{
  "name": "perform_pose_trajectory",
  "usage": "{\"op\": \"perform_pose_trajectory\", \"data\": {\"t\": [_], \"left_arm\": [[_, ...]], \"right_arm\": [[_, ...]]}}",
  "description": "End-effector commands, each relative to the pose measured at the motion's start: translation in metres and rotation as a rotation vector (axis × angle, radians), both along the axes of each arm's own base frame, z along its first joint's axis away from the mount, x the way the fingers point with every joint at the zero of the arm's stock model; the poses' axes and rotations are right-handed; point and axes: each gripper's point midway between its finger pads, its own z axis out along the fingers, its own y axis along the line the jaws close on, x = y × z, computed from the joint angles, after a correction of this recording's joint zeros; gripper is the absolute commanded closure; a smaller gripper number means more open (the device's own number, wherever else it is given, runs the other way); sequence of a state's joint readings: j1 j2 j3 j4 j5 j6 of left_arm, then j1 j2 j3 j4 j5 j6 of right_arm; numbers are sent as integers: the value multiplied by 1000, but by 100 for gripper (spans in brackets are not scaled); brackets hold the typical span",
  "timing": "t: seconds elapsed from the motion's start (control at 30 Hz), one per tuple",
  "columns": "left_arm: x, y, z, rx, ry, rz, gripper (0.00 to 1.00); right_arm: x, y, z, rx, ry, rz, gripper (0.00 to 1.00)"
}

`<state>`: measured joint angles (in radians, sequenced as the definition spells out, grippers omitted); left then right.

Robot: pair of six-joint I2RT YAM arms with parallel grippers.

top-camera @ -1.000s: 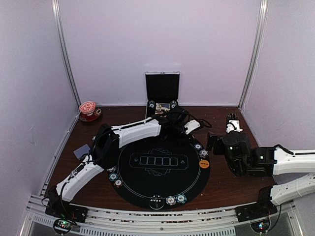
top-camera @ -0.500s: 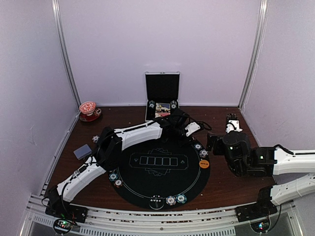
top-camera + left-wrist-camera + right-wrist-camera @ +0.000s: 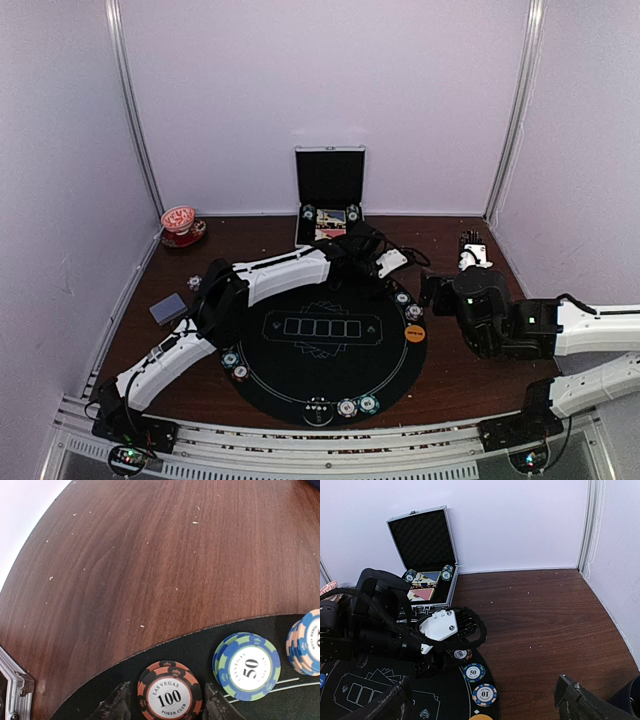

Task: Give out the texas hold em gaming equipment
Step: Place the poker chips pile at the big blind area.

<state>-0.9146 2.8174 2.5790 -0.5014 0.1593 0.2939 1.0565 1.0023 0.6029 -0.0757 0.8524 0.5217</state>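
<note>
— Why's the 100 chip [image 3: 170, 696] at the mat [image 3: 200, 650] rim?
— A seat's stake, I'd judge. Left gripper [image 3: 170, 706] straddles it; gripping or not, cannot tell. Right gripper [image 3: 485, 705] gapes, empty

Mat [image 3: 330, 372]: round, black, on wooden table [image 3: 450, 240]
Case [image 3: 330, 180]: open, behind mat
Orange disc [image 3: 415, 334]: mat's right rim
Card deck [image 3: 168, 308]: left of mat

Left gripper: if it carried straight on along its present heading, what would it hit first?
Most likely the orange-and-black round 100 poker chip, lying near the edge of the black felt mat, right between the left gripper's fingertips. Depth is hard to judge, so whether they already touch it is unclear.
</note>
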Motion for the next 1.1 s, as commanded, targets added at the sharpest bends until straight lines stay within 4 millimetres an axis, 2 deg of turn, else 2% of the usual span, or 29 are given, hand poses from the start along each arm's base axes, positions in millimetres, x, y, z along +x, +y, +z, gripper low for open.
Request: {"op": "perform_pose_trajectory", "data": {"t": [0.0, 0.17, 0.37, 0.53, 0.63, 0.77, 0.9, 0.93, 1.07], "left_arm": [[0, -6, 8, -27, -18, -13, 47], [0, -6, 11, -26, -19, -12, 46], [-1, 0, 26, -17, -33, 1, 46], [-10, 9, 34, 4, -21, -5, 42], [-17, 13, 44, 8, -20, -11, 37], [-25, 20, 71, -6, -21, -9, 25], [-26, 44, 103, 20, -69, 32, 13], [-27, 56, 103, 48, -81, 49, 10], [-14, 109, 130, 87, -131, 140, 2]], "right_arm": [[-2, 0, 0, 1, -6, 8, 0], [-2, -1, 0, 1, -7, 6, 0], [-2, 0, 0, 0, -7, 7, 0], [-2, -1, 0, -3, -7, 5, 0], [-2, -1, 0, 0, -8, 5, 0], [-2, -1, 1, 3, -9, 7, 0], [-3, -2, 2, 5, -12, 6, 0], [-3, -2, 2, 3, -11, 8, 0], [-2, 1, -1, -7, -6, 14, 0]]}}
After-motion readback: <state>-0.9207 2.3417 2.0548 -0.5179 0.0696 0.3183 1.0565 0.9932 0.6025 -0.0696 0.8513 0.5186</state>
